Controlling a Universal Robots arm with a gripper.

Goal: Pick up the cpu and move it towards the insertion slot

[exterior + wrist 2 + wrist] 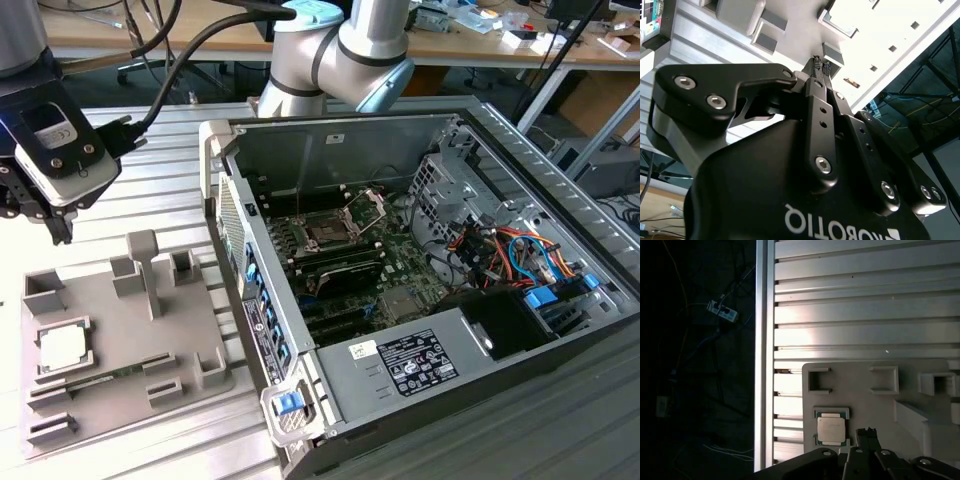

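Currently | tool (868,431) closed, gripping nothing | near cpu (831,430) in grey tray (860,375)

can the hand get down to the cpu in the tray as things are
Probably yes: the cpu lies bare in its tray pocket with nothing over it; the hand hangs above, off to one side, fingers shut.

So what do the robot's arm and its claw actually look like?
The arm is thick silvery-grey tube with rounded joints and pale blue caps, black cables trailing along it. The gripper is matt black, with bolted linkage fingers and white lettering on its body.
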